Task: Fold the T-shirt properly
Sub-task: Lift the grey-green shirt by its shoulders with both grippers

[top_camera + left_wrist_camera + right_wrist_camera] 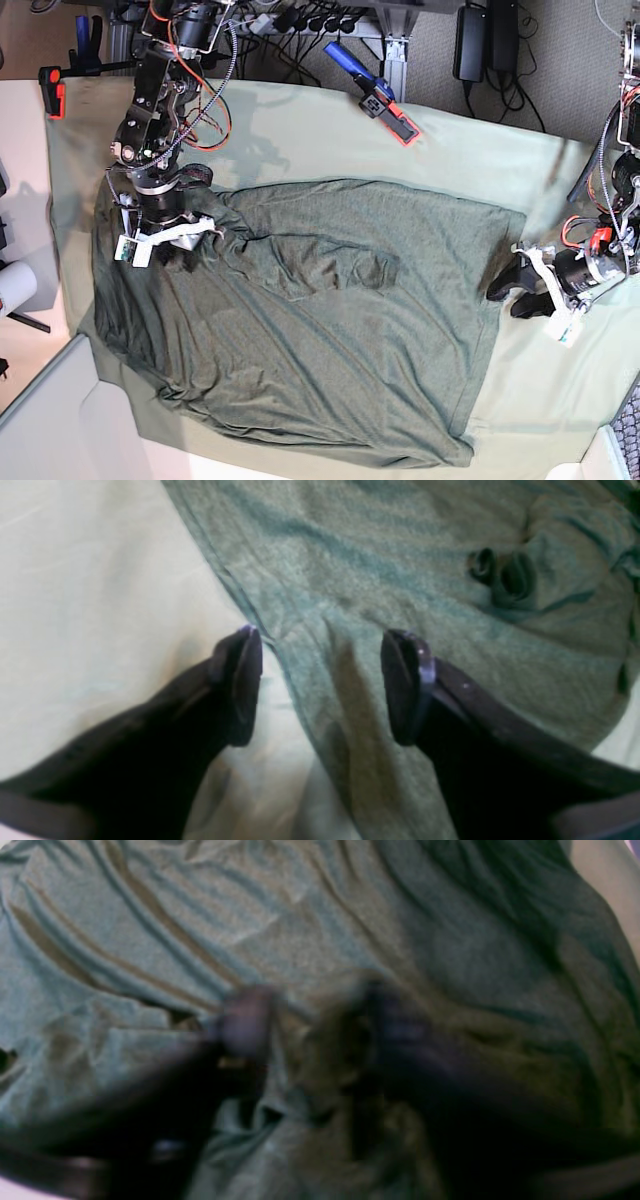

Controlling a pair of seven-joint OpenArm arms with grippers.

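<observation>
The dark olive-green T-shirt point(330, 340) lies spread and wrinkled on the pale green table cloth point(500, 160). One long sleeve point(320, 265) is folded in across the chest, and its rolled cuff point(505, 577) shows in the left wrist view. My left gripper point(322, 685) is open just above the shirt's side edge point(260, 625), one finger over the cloth and one over the shirt point(400, 540); in the base view it point(510, 290) is at the right. My right gripper point(315, 1030) is blurred, its fingers apart over bunched fabric point(325, 940) at the shirt's upper left point(180, 255).
A blue and red clamp tool point(372, 92) lies on the cloth at the back. A red clamp point(55, 85) sits at the back left corner. Cables and power bricks point(470, 40) are behind the table. A white panel point(50, 420) fills the lower left.
</observation>
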